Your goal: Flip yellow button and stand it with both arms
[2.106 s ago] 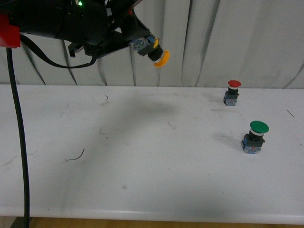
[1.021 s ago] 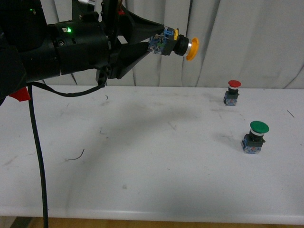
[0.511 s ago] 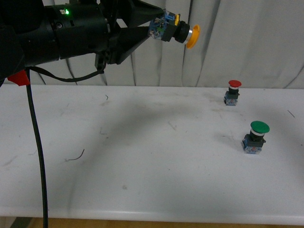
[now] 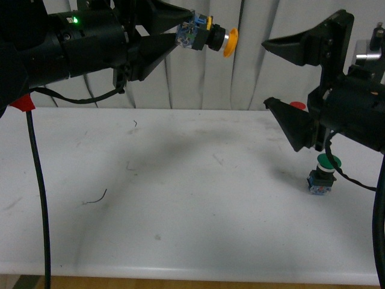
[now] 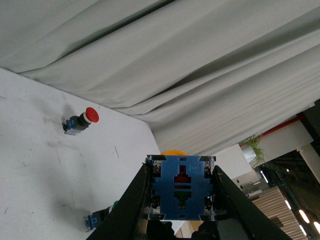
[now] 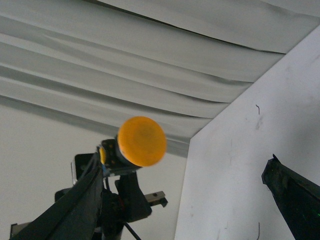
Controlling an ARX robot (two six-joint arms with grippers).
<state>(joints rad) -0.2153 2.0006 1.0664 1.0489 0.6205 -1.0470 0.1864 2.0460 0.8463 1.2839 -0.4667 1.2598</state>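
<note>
Yellow-orange mushroom-capped push-button with black collar and blue-grey block base (image 4: 207, 37) hung high over the white table (image 4: 180, 205) in the front view, left of centre, lying sideways with its cap pointing right. Your left gripper (image 4: 187, 33), on an arm reaching in level from the left, was clamped on the base. Your right gripper (image 4: 266, 73), raised at the right and pointing left, was spread wide and apart from the cap.

In the left wrist view, both black fingers (image 5: 131, 200) pressed the block's sides squarely.

In the right wrist view, the cap faced the camera, not yet between the parted tips.

I judge that the round cap would be a slippery hold. If you loosened the left before the right was firm, the button could drop onto the bare table below.
</note>
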